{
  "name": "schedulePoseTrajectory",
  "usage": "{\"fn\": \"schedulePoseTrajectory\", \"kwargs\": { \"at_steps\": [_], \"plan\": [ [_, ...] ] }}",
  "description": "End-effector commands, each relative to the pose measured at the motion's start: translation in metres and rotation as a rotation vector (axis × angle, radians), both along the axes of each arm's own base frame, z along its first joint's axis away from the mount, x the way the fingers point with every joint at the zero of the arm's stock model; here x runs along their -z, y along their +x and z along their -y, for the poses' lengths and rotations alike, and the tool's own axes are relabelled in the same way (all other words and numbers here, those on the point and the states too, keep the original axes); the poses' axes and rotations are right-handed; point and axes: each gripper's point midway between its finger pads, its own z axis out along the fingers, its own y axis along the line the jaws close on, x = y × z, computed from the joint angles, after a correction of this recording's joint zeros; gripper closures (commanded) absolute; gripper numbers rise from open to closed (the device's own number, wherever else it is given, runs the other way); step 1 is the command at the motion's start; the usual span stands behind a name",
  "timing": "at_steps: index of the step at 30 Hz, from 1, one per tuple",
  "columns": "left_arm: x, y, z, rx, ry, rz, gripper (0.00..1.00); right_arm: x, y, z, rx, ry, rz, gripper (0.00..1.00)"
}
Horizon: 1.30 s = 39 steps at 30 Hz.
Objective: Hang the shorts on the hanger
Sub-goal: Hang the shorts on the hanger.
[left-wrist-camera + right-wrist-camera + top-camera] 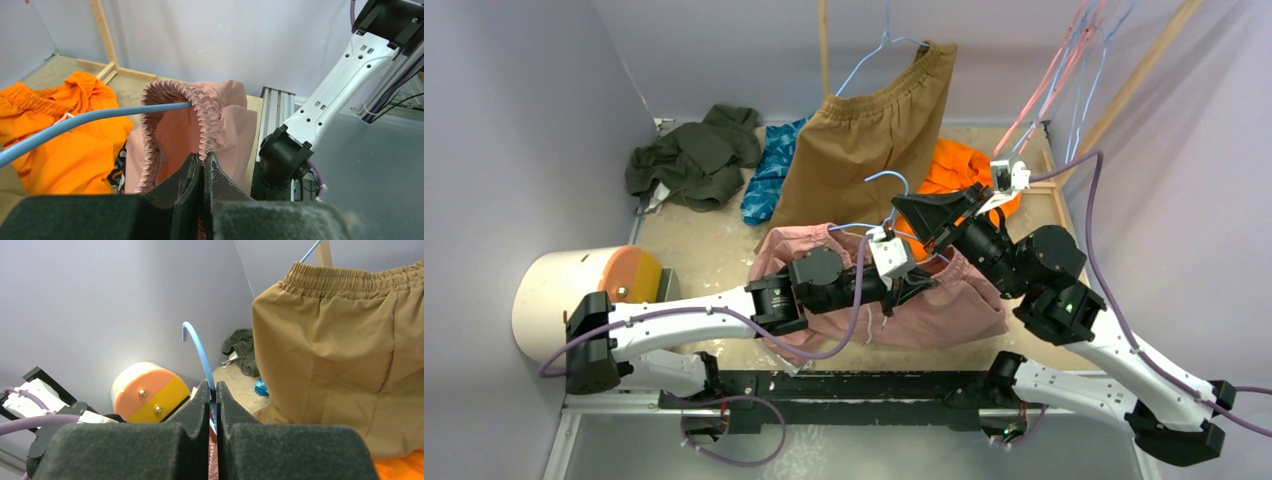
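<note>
At the middle of the table (pixel 709 250), the left gripper (pixel 202 159) is clamped tight on the gathered waistband of the shorts (pixel 230 117). It lifts the elastic into an open loop, giving the hanger (pixel 90 119) a mouth to enter. The blue wire's arm reaches the waistband's rim and seems to pass just inside it, though the folds hide its end. The right gripper (pixel 212 388) is pinched closed on the hanger's neck just below the hook, a hold that lets it steer the wire like a handle. The rest of the pink fabric lies bunched on the table beneath both arms, beside the orange garment (pixel 65 145). The tan-brown shorts (pixel 340 350) hang behind, apart from the work. Threading looks begun, not finished.
</note>
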Motion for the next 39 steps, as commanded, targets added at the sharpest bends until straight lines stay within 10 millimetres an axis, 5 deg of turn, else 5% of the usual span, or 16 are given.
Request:
{"fn": "schedulePoseTrajectory", "kwargs": {
  "at_steps": [1, 8, 12, 18, 22, 30, 39],
  "plan": [
    [-0.048, 0.003, -0.009, -0.038, -0.145, 0.045, 1.00, -0.034, -0.005, 0.011, 0.008, 0.116, 0.061, 1.00],
    [-0.078, 0.023, -0.052, -0.218, -0.284, 0.038, 1.00, -0.032, -0.006, 0.021, 0.035, 0.106, 0.052, 1.00],
    [-0.071, 0.019, -0.067, -0.222, -0.289, 0.029, 1.00, -0.030, -0.008, 0.026, 0.046, 0.109, 0.046, 1.00],
    [-0.050, 0.010, -0.059, -0.166, -0.221, -0.013, 0.90, -0.038, -0.011, 0.025, 0.030, 0.113, 0.066, 1.00],
    [-0.059, 0.006, -0.050, -0.132, -0.228, -0.015, 1.00, -0.039, -0.013, 0.016, -0.008, 0.104, 0.083, 1.00],
    [-0.083, -0.009, -0.022, -0.005, -0.256, -0.038, 1.00, -0.033, -0.010, 0.007, -0.024, 0.090, 0.079, 1.00],
    [-0.073, 0.010, -0.058, -0.167, -0.267, -0.046, 1.00, -0.035, -0.014, 0.019, -0.002, 0.094, 0.078, 1.00]
  ]
}}
